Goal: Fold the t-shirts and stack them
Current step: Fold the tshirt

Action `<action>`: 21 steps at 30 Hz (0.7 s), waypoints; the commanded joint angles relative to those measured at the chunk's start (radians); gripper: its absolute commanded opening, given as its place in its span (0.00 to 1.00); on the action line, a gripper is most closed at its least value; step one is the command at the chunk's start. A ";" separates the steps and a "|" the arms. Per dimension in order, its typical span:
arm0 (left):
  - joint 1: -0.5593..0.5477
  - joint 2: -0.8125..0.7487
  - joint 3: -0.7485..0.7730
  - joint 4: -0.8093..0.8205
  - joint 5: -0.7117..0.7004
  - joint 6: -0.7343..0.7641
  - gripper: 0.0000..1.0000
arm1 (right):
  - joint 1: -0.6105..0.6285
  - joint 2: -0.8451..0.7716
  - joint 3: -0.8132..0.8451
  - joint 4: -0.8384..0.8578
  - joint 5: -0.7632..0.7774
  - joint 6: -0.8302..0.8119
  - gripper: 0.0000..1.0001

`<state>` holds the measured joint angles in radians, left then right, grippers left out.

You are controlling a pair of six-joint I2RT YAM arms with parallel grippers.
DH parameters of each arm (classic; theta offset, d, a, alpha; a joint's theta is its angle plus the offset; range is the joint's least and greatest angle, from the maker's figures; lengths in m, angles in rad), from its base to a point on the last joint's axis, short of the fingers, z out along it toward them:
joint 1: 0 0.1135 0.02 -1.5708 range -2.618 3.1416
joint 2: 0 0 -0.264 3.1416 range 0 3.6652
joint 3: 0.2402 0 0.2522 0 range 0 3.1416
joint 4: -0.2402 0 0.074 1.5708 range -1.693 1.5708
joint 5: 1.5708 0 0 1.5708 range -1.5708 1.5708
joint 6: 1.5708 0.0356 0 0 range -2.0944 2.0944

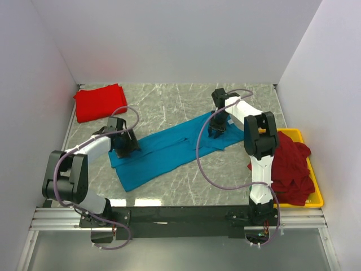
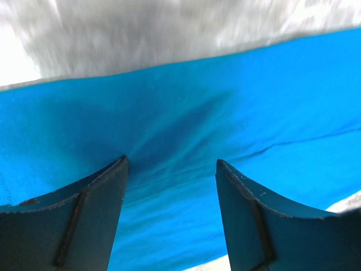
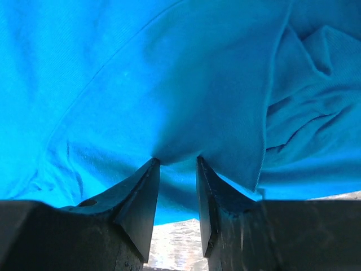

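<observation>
- One teal shirt [image 1: 163, 148]: we find it spread slantwise across the middle of the table [image 1: 169, 104].
- One left gripper [image 1: 125, 145]: we see it at the shirt's left end, fingers held wide apart, tips down on the cloth, nothing pinched.
- One right gripper [image 1: 217, 131]: at the shirt's right end, fingers drawn near together, tips down on the teal cloth, nothing pinched.
- One red shirt [image 1: 100, 101]: folded, in the far left corner, well apart from the rest.
- One heap of dark red shirts [image 1: 290, 166]: we note it in the yellow tray [image 1: 317, 196] at the right edge.

Black-jointed white arms [image 1: 93, 148], lilac cables [image 1: 202, 166], dark fingers [image 2: 84, 220]
</observation>
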<state>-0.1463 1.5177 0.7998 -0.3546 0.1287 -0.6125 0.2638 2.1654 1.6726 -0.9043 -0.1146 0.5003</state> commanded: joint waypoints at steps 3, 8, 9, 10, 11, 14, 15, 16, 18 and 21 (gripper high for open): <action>-0.032 -0.068 -0.073 -0.072 0.028 -0.035 0.70 | -0.003 0.077 0.094 -0.080 0.056 -0.012 0.40; -0.076 -0.087 -0.094 -0.086 0.037 -0.055 0.70 | -0.003 0.145 0.226 -0.152 0.082 -0.016 0.40; -0.082 -0.086 -0.094 -0.092 0.032 -0.055 0.70 | -0.003 0.163 0.245 -0.160 0.082 -0.011 0.40; -0.091 -0.086 -0.096 -0.095 0.034 -0.055 0.70 | -0.005 0.171 0.262 -0.166 0.076 -0.009 0.40; -0.095 -0.086 -0.097 -0.098 0.034 -0.058 0.70 | -0.005 0.181 0.298 -0.179 0.073 -0.006 0.40; -0.107 -0.093 -0.105 -0.109 0.029 -0.064 0.69 | -0.006 0.224 0.375 -0.208 0.055 -0.009 0.40; -0.110 -0.102 -0.106 -0.115 0.028 -0.070 0.70 | -0.006 0.237 0.395 -0.215 0.052 -0.011 0.40; -0.116 -0.108 -0.114 -0.116 0.026 -0.073 0.69 | -0.006 0.263 0.416 -0.225 0.049 -0.012 0.40; -0.125 -0.131 -0.122 -0.121 0.028 -0.093 0.70 | -0.008 0.298 0.476 -0.248 0.039 -0.019 0.40; -0.151 -0.163 -0.151 -0.124 0.022 -0.127 0.69 | -0.008 0.330 0.536 -0.268 0.023 -0.019 0.40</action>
<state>-0.2741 1.3888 0.6891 -0.4126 0.1429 -0.6952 0.2623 2.4454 2.1536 -1.1725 -0.0891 0.4942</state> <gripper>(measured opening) 0.695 0.399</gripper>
